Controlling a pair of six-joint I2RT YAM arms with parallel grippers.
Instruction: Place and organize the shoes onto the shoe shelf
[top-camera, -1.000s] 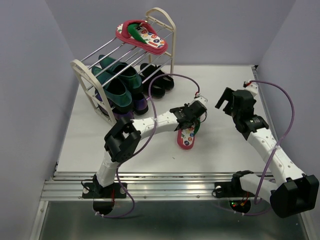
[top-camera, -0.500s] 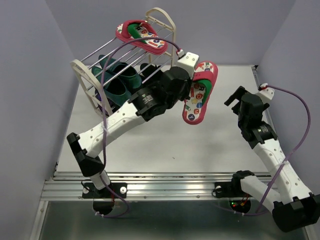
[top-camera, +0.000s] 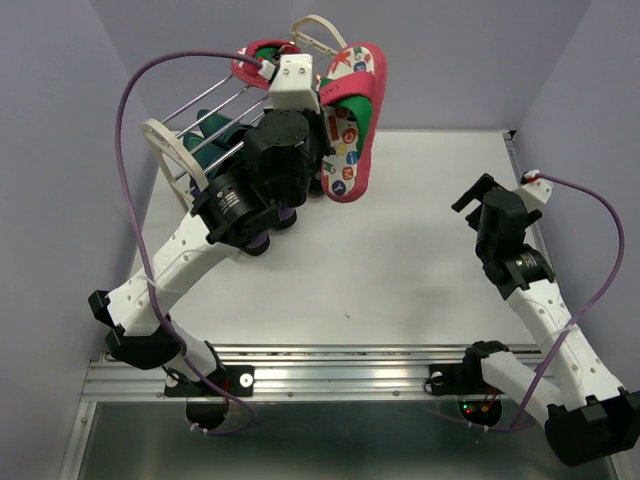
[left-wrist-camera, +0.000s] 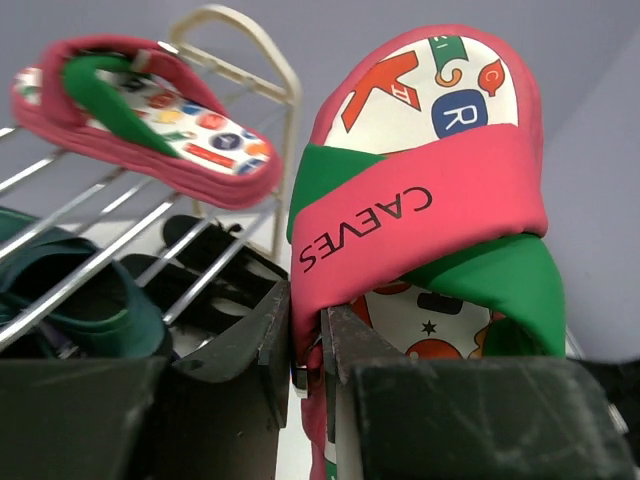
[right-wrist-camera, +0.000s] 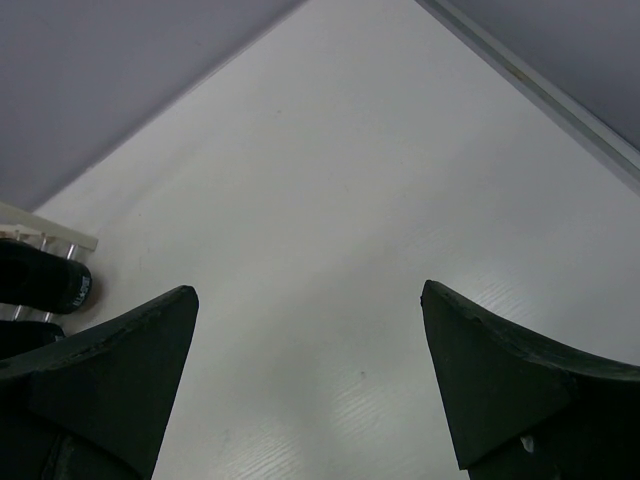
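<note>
The white table (top-camera: 400, 270) is matte and faintly grained, closed in on the left, far and right sides by plain lavender-grey walls (top-camera: 60, 120), with a ribbed aluminium rail (top-camera: 330, 375) along its near edge where both arm bases are bolted. The shoe shelf (top-camera: 168, 150) stands at the far left corner, angled to the table edges, its cream arched end frames joined by shiny rods. The left gripper (left-wrist-camera: 305, 330) is clamped on the sole edge of a red flip-flop (top-camera: 352, 110), holding it in the air, toe up and patterned insole facing the camera, just right of the shelf's far end frame. Its mate (left-wrist-camera: 140, 120) lies on the top rods. Below, dark green shoes (left-wrist-camera: 70, 300) sit on a middle tier and black shoes (left-wrist-camera: 200, 260) lower down towards the far end; a bit of purple loafer (top-camera: 285, 215) shows behind the arm. The right gripper (right-wrist-camera: 310, 330) hangs over bare table at the right, its fingers spread wide with nothing between them.
</note>
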